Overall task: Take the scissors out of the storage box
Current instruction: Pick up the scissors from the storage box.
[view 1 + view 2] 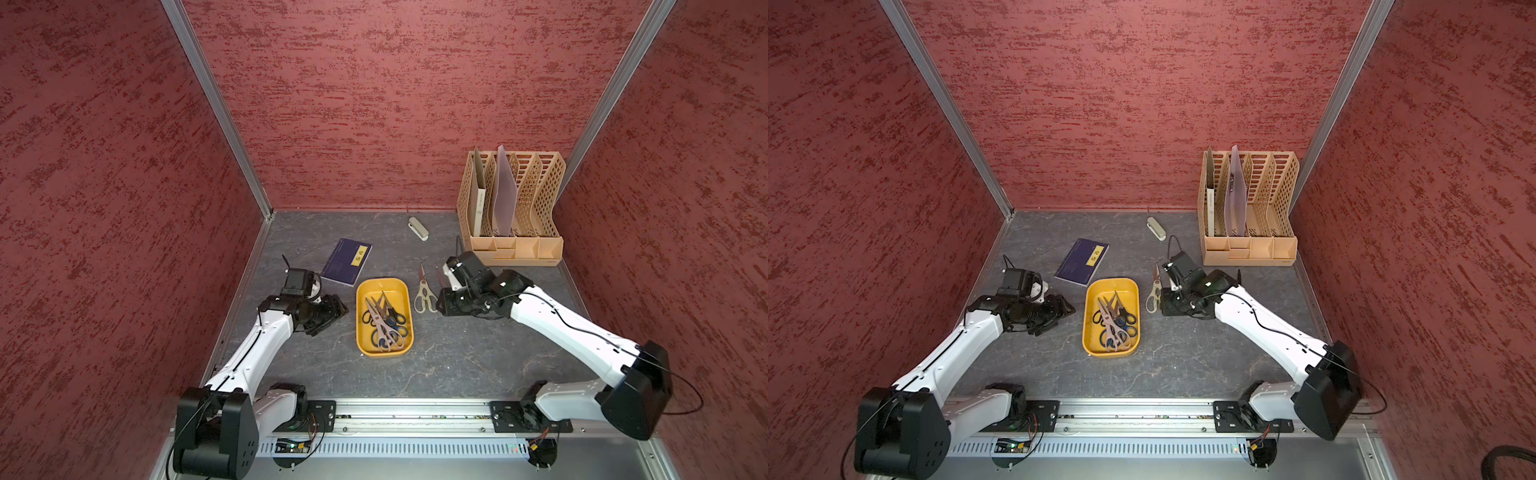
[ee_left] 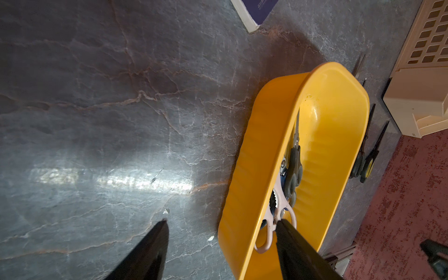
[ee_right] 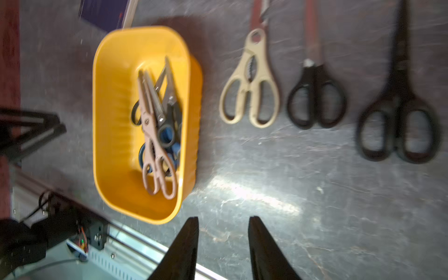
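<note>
Scissors (image 3: 155, 135): four pairs (image 3: 251, 80) out, several left in storage box (image 3: 106, 121)
Left gripper (image 2: 221, 220) and right gripper (image 3: 223, 218) gape empty; three of the four lie before the right

White-shelled arms (image 1: 249, 353) with black joints (image 1: 636, 395) and thin black cables (image 1: 559, 318).

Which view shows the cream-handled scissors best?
Right wrist: the cream-handled scissors appear large, lying beside the storage box, blade tips cropped. Both top views show them whole but small. Left wrist: the box wall hides their handles.
</note>
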You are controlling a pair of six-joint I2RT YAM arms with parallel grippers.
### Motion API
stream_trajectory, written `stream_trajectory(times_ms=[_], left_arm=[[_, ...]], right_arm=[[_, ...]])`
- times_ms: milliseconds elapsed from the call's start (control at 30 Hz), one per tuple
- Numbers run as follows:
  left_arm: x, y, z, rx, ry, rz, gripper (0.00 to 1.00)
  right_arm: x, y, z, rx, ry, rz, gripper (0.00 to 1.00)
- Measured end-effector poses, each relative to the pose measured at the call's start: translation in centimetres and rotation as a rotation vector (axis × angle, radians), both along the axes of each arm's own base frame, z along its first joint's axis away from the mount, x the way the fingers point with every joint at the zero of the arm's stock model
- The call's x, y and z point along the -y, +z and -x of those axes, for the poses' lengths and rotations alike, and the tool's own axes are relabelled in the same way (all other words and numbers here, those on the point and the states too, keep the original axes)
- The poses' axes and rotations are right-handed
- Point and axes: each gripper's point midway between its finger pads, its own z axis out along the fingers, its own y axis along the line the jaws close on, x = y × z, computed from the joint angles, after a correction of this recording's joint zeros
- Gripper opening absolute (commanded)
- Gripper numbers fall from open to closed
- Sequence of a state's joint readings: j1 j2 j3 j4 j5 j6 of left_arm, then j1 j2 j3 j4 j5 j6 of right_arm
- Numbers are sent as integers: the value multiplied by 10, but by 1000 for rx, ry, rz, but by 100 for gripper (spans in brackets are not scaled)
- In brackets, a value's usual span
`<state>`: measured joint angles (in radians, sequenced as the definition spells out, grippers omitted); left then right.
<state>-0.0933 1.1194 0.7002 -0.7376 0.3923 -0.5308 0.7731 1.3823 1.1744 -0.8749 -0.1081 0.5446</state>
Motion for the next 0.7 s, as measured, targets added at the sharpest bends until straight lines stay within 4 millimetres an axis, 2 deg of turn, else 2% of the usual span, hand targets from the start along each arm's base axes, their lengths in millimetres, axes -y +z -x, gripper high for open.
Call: stream_trajectory(times_ms=[167,300,700], left_arm=[[2,-1,2,2,-3,6,73],[1,-2,8,6,-1,10,73],[1,2,12,28,10,15,73]], right_arm=[[-62,-10,27,-19,191,50,40],[-90,-28,42,-33,291,120,40],[-100,-65,28,-29,385,300,43]])
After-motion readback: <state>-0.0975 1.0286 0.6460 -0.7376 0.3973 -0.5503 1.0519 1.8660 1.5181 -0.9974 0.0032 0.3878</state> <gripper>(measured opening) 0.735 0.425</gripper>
